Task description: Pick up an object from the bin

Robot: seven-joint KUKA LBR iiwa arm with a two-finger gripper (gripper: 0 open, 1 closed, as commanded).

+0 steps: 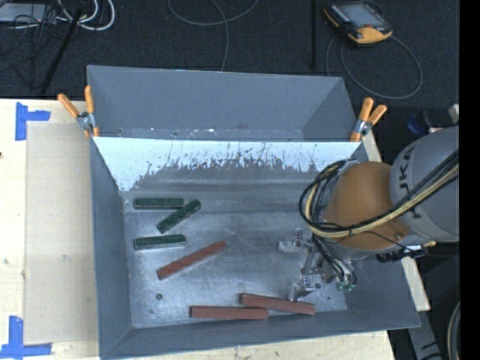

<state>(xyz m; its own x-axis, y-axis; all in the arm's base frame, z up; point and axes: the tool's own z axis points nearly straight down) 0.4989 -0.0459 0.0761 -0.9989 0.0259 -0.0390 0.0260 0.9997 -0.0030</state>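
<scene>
One pincer (310,280), opening not discernible, low at the front right of the bin (225,118), just beside the right end of a reddish-brown bar (274,303). Second brown bar (229,313) lies left of it; tilted brown bar (192,260) mid-floor; three dark green bars (159,241) far left.

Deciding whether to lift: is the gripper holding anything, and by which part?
It is holding nothing. The gripper is low over the right end of the right-hand reddish-brown bar by the front wall of the bin; no hold is visible.
</scene>
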